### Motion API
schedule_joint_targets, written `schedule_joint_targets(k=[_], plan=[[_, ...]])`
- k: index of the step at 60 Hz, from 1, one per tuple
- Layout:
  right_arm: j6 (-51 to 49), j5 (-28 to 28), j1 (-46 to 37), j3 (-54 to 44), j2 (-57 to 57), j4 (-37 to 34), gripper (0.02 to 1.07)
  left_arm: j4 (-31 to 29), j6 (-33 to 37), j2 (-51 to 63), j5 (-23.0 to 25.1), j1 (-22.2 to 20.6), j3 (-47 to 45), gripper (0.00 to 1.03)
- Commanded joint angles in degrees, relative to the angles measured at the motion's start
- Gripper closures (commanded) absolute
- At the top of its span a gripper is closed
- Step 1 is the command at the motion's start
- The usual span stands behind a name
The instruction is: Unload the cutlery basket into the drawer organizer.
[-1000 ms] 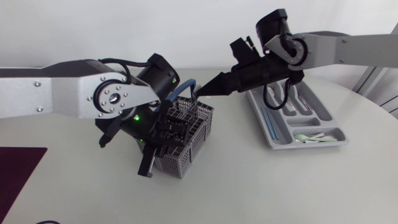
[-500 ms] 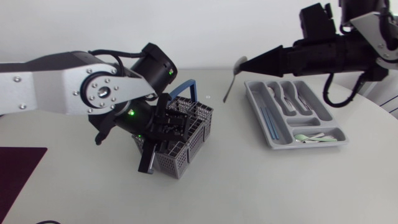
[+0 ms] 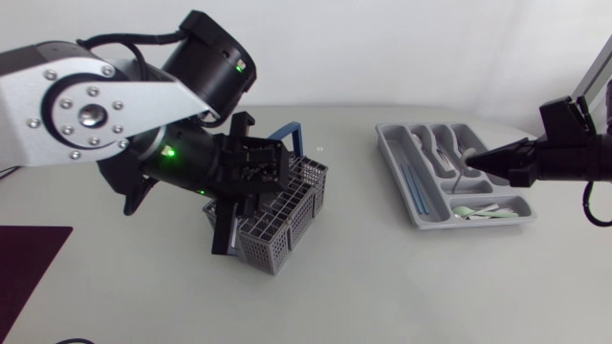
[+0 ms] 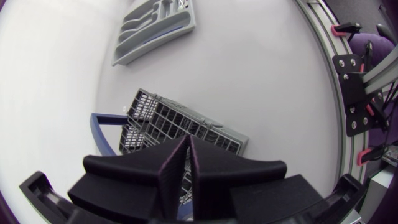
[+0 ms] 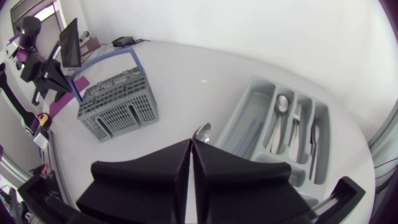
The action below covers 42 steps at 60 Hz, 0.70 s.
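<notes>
Since the far left only has a dark purple mat (image 3: 29, 263) lying well apart from everything, the real action starts at the basket (image 3: 287, 205). The left gripper (image 4: 189, 143) hangs right over it, fingers pressed flat together with nothing I can see between them. The basket's blue handle (image 3: 290, 134) sticks up just beside that arm. I honestly can't tell if any cutlery is left inside, because the arm covers most of it. Then comes a wide bare stretch of table (image 3: 373, 272), then the organizer (image 3: 390, 153). It already holds metal pieces (image 3: 440, 148), some bluish sticks (image 3: 411, 182) in the long slot and pale green spoons (image 3: 478, 211) in the crosswise one. The right gripper (image 5: 191, 146) is clamped on a spoon (image 5: 203, 132) and holds it over the organizer, though I can't make out which slot. So I'd say it's well along: this spoon needs dropping, plus whatever the basket hides. There's loads of room in the middle. It's tight at the handle and basket rim, and the organizer sits near the table's right edge.
</notes>
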Motion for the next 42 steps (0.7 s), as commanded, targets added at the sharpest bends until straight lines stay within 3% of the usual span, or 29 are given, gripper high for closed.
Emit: schedule_joint_targets(k=[1,16,28,42], plan=[[-7.2,0.6,-3.5,-1.4,3.0,-0.6,1.02,0.0,-1.9,-2.4,0.3,-0.4,1.0,0.86],[-15.9,7.4,-8.0,-2.8,8.6,5.2,1.02,0.2,-3.6,-4.8,0.3,-0.3,-0.3,0.86],[-15.6,18.2,-7.1,-6.8,12.0,19.0,1.02,1.2,-4.6,-6.9,0.3,1.3,-1.9,0.86],[-15.0,24.6,-3.9,-8.6,15.7,20.9,1.02,2.2,-5.2,-9.3,0.8,3.3,-3.3,0.86]])
